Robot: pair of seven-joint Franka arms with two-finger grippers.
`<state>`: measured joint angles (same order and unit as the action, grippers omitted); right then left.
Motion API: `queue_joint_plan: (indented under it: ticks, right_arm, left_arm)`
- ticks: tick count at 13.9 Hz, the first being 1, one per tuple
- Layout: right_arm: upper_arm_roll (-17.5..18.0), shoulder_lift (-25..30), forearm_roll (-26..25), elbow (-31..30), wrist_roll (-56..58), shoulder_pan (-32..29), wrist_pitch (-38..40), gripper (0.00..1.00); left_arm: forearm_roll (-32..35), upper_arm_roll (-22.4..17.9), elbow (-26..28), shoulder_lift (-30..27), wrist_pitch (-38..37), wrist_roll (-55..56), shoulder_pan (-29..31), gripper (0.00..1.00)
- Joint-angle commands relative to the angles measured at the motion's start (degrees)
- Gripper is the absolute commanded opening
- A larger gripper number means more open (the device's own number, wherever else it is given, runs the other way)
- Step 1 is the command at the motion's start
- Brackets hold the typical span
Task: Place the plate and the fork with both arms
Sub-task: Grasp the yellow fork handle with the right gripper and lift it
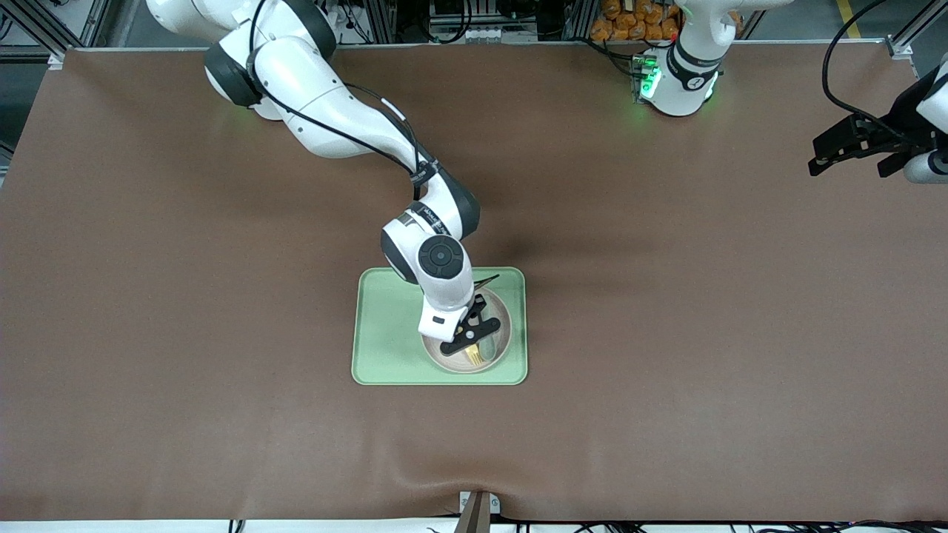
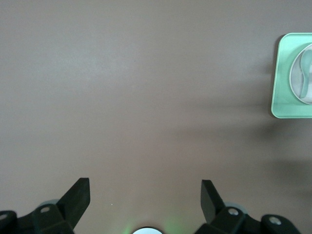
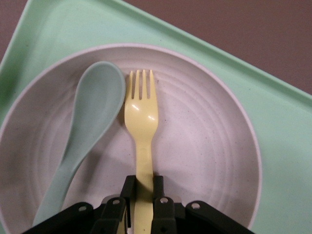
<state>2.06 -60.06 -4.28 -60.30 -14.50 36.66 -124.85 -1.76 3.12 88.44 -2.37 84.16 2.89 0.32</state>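
The right end effector (image 3: pixel 141 195) is low over the plate (image 1: pixel 501 326), clenched on the handle of the fork (image 3: pixel 140 112). In the right wrist view both fingers (image 3: pixel 127 187) press against the sides of the yellow handle, so the grip looks settled. The fork's long axis runs straight out from between the fingers, with the tines pointing away from the wrist toward the plate's rim. The fork head lies on the plate just beside the bowl of a grey-green spoon (image 3: pixel 83 131), and the two look to be touching or nearly so where the fork's shoulder meets the spoon.

The plate sits on the green tray (image 1: pixel 385 333), toward the tray's end nearer the left arm's side of the tabletop (image 1: pixel 185 333).

The left end effector (image 2: pixel 145 192) hangs released, fingers spread wide, over bare tabletop well apart from the tray, at the left arm's end; that arm waits.

The right arm is the only one near the plate. The coming lift probably turns on raising the fork along its handle without dragging the spoon, since the two lie side by side
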Motion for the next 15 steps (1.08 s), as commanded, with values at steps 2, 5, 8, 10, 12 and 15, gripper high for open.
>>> queue_joint_plan:
  ticks: [2, 5, 8, 10, 12, 15]
  right_arm:
    - [0.2, 0.7, 1.6, 1.4, -2.6, 0.4, 2.3, 0.00]
    - [0.2, 2.2, 3.3, 1.6, -2.7, -0.4, 5.7, 0.00]
    - [-0.1, 5.5, 5.6, 1.5, -2.8, -3.0, 8.7, 0.00]
    - [-0.2, 6.6, 5.9, 0.9, -2.8, -5.3, 8.9, 0.00]
    - [-0.7, 8.8, 5.6, -1.6, -3.7, -6.4, 12.2, 0.00]
    - [-0.7, 13.7, 5.7, -12.9, -3.9, -9.1, 6.8, 0.00]
  left_arm:
    - [-0.4, 0.0, 0.6, -0.6, -0.3, 4.8, 0.2, 1.00]
    - [-0.4, 0.0, 0.6, 0.0, 0.4, 4.8, 0.2, 1.00]
    - [-0.4, 0.3, 0.6, 0.2, 1.3, 4.9, 0.0, 1.00]
    - [-0.4, 0.4, 0.8, 0.2, 1.3, 4.9, 0.0, 1.00]
    - [-0.4, 0.4, 1.3, 0.0, 1.3, 4.9, 0.0, 1.00]
    - [-0.5, 0.4, 1.4, 0.1, 1.5, 4.9, 0.0, 1.00]
